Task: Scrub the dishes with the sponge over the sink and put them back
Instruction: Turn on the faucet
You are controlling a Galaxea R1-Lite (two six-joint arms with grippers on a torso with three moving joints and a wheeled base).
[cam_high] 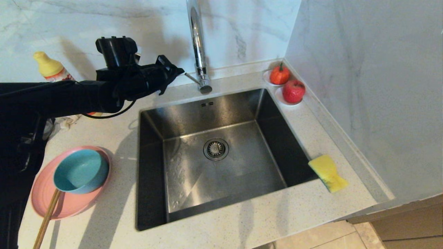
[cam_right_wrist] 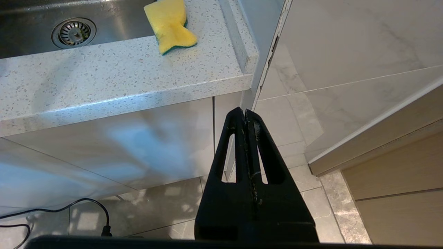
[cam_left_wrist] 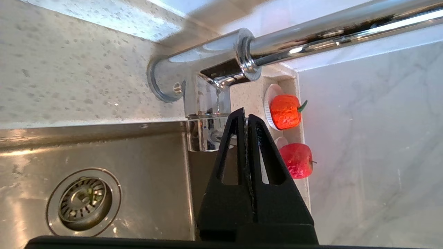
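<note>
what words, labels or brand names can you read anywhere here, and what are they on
None can be read.
The yellow-capped bottle behind the left arm carries a red and white label, too blurred and too hidden to read.
The sponge, teal bowl, pink plate, faucet and sink show no print.
</note>
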